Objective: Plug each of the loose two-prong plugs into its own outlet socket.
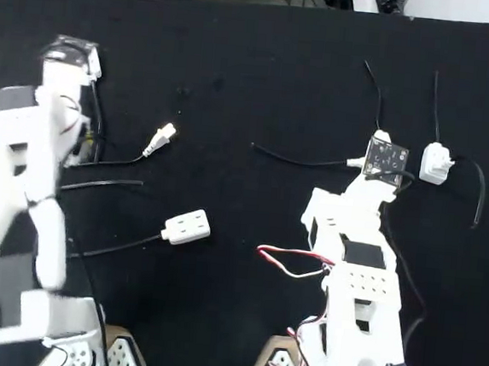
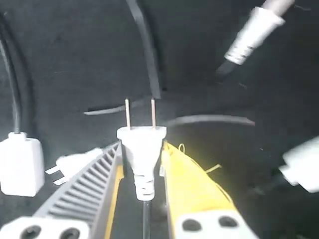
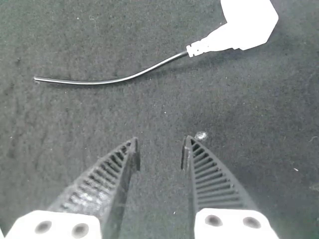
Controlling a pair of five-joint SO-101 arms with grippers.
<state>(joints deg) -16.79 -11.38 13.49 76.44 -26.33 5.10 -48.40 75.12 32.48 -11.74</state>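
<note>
While the left gripper point(image 2: 142, 147) is clamped on a white plug point(image 2: 141, 154), squeezing its body between a grey ribbed finger point(image 2: 94, 179) and a yellow one point(image 2: 189, 184), the two prongs point straight out past the fingertips. The plug's cord runs back between the fingers. Beyond the prongs, black cables point(image 2: 147, 50) lie on the black table point(image 2: 75, 59). From above, the left arm point(image 1: 22, 181) stands at the table's 9 o'clock edge. A socket point(image 1: 187, 227) lies flat at about 8 o'clock from the table's centre, its cable trailing toward that arm. A second plug point(image 1: 158, 139) lies loose at 11 o'clock from the socket, well apart from it. The right gripper point(image 3: 159, 149) is spread open over the table. A third plug point(image 3: 249, 22) lies ahead of its tips, apart from them, with a thin cable curving away. From above, the right arm point(image 1: 360, 279) rises from 5 o'clock, and a white block point(image 1: 435, 163) with black cables lies at 3 o'clock, just beside the arm's far end.
</note>
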